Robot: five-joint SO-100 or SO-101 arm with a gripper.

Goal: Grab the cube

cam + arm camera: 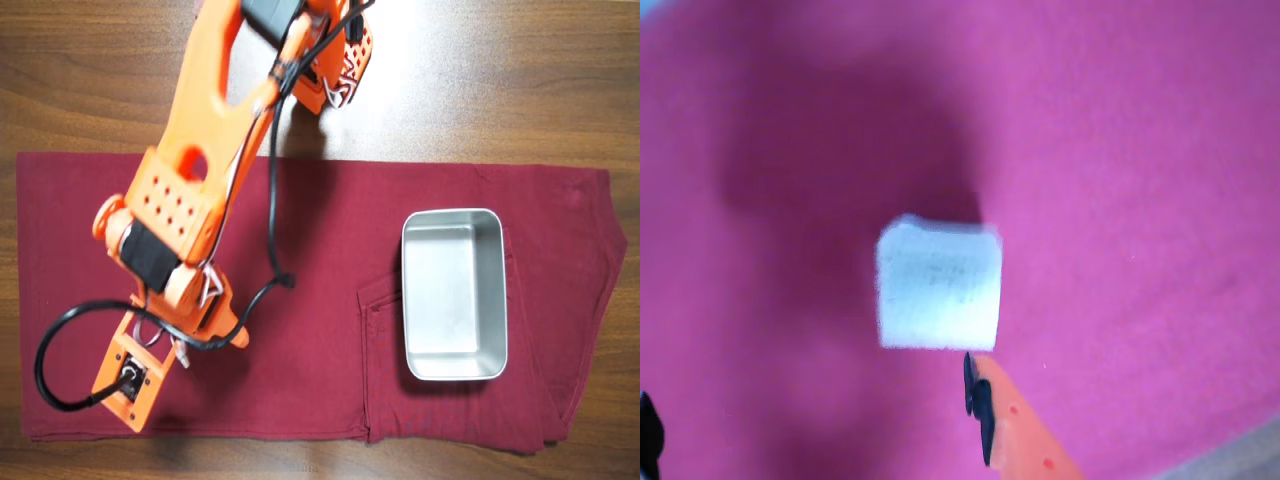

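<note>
In the wrist view the cube (939,288) is a small pale block with faint grey marks on its face, lying on the magenta-red cloth (1140,150) and casting a shadow up and to the left. My gripper (810,390) is open and empty. Its orange finger (1015,425) with a black tip lies just below the cube's lower right corner. The other black fingertip (648,430) shows at the bottom left edge. The cube lies just ahead of the gap, nearer the orange finger. In the overhead view the cube and the fingers are hidden under the orange arm (190,190).
A dark red cloth (320,250) covers the wooden table (500,80). A metal tray (455,295) stands empty on the cloth at the right, far from the arm. A black cable (60,340) loops at the left beside the wrist camera mount (130,380).
</note>
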